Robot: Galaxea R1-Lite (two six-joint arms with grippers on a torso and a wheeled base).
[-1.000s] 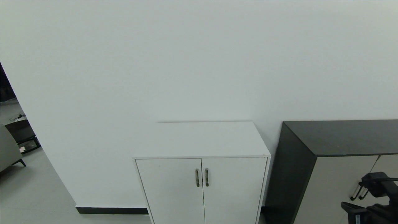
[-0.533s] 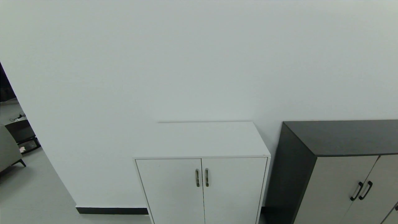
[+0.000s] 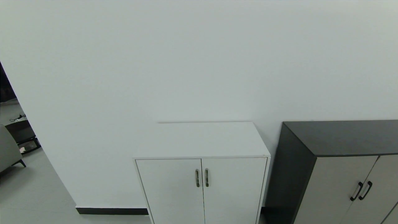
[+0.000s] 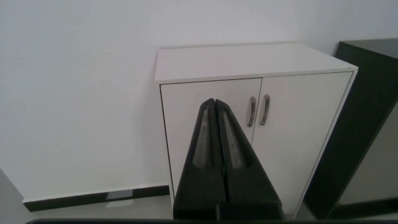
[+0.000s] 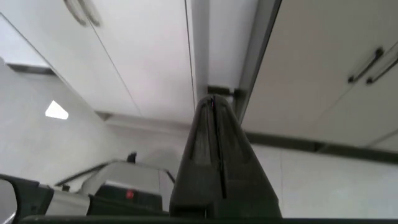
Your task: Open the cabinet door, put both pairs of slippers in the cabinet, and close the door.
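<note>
**Reference landmark:** the white cabinet (image 3: pixel 199 140). It stood with its back against the wall (image 3: pixel 199 62). Both doors were shut and met at a centre seam.

**Doors and handles.** The left door (image 3: pixel 169 189) and the right door (image 3: pixel 234 189) each carried one vertical bar handle. The left handle (image 3: pixel 197 178) and the right handle (image 3: pixel 206 177) sat side by side, one on each side of the seam, near the top of the doors.

**Left gripper.** The left gripper (image 4: pixel 214 104) was in front of the white cabinet and apart from it. Its tip was aimed at the left door, just beside the handles. Its jaws were pressed together along their full length, with nothing between them.

**Right gripper.** The right gripper (image 5: pixel 212 102) was held low, in front of the white cabinet's right edge. It pointed toward the narrow gap on that side of the cabinet. Its jaws were likewise together and held nothing.

**Surroundings.**
- A dark cabinet (image 3: pixel 342 137) stood just to the right of the white cabinet, separated from it by the narrow gap. Its two grey doors were shut and carried a pair of black handles (image 3: pixel 362 190).
- A black skirting strip (image 3: pixel 112 211) ran along the foot of the wall, left of the white cabinet.
- Well to the left of the white cabinet, past the end of the wall, part of a grey armchair (image 3: pixel 7 149) and a low dark table (image 3: pixel 23 133) stood on the floor (image 3: pixel 31 193).
</note>
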